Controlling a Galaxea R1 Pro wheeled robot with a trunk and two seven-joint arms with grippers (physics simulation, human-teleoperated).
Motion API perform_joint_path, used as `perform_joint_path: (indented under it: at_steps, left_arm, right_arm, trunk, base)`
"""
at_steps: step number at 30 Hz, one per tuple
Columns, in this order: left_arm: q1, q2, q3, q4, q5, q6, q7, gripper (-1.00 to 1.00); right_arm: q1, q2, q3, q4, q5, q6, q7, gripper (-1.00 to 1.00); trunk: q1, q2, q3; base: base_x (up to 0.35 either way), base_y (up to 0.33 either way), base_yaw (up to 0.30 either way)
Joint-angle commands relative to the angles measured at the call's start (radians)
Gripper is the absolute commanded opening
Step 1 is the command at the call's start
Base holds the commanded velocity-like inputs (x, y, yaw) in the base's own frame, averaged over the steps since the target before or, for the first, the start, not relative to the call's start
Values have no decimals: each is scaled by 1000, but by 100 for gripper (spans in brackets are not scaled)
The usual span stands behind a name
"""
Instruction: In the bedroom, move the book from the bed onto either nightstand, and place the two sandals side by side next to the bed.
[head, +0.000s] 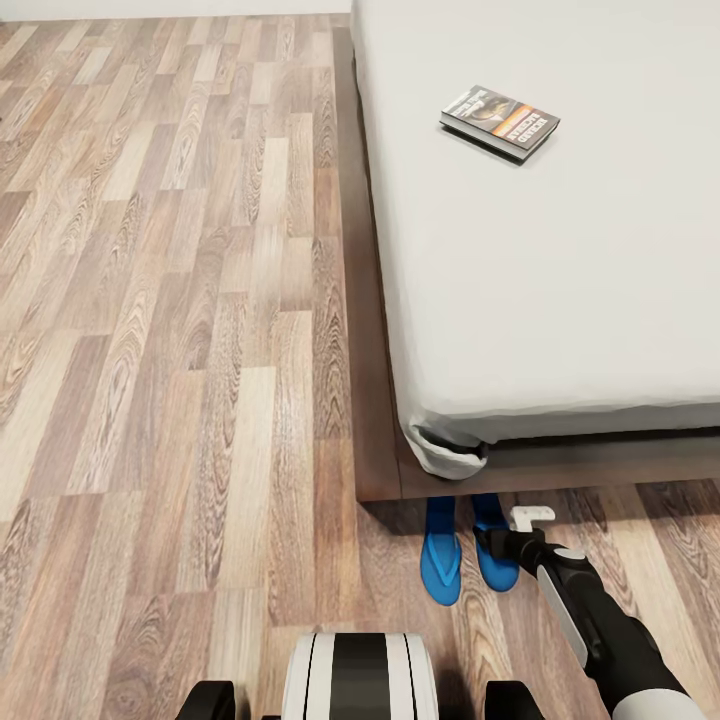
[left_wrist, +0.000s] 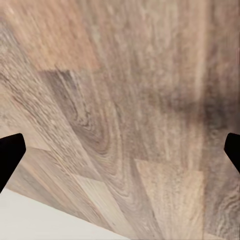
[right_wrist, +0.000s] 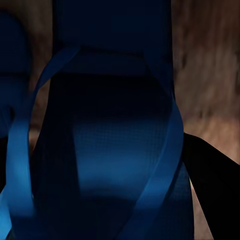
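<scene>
Low in the frame, right gripper (head: 497, 541) at the right-hand sandal (head: 494, 562), grip unclear; best set parallel, just beside the other sandal (head: 441, 563); left gripper (left_wrist: 120, 150) spread wide.

Home bedroom. Low platform bed (head: 560, 250), dark wood frame, plain light-grey mattress, fills 1 to 3 o'clock. Paperback book (head: 499, 121) lies on mattress at 1 o'clock. Wood-plank floor (head: 170, 330) from 9 to 12. Blue sandals (head: 441, 550) on floor at bed's foot, 5 o'clock.
</scene>
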Motion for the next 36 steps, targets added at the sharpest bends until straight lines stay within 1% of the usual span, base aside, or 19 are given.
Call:
perform_joint_path:
  at_steps: [1,5,10,12,15,19,36]
  left_arm:
    - [0,0,-9,0,8,-2,5,100]
    - [0,1,-9,0,9,-3,34,100]
    - [0,0,-9,0,9,-4,102,100]
    - [0,-1,-9,0,9,-4,115,100]
    - [0,-1,-9,0,9,-4,122,100]
    - [0,-1,-9,0,9,-3,124,100]
    - [0,-1,-10,0,7,-4,125,100]
  right_arm:
    - [0,0,0,-1,-10,5,-1,-100]
    - [0,-1,0,0,-10,5,-1,-100]
    - [0,-1,0,1,-10,5,-2,-100]
    - [0,-1,0,1,-10,5,-2,-100]
    - [0,-1,-1,1,-10,5,-2,-100]
    - [0,-1,-1,1,-11,5,-4,-100]
    - [0,-2,-2,1,-10,-6,-10,-100]
  trunk:
    - [0,0,0]
    - [0,0,0]
    - [0,0,0]
    - [0,0,0]
    - [0,0,0]
    - [2,-1,-16]
    - [2,-1,-16]
  base:
    - [0,4,0]
    - [0,2,0]
    - [0,0,0]
    - [0,0,0]
    - [0,0,0]
    - [0,0,0]
    - [0,0,0]
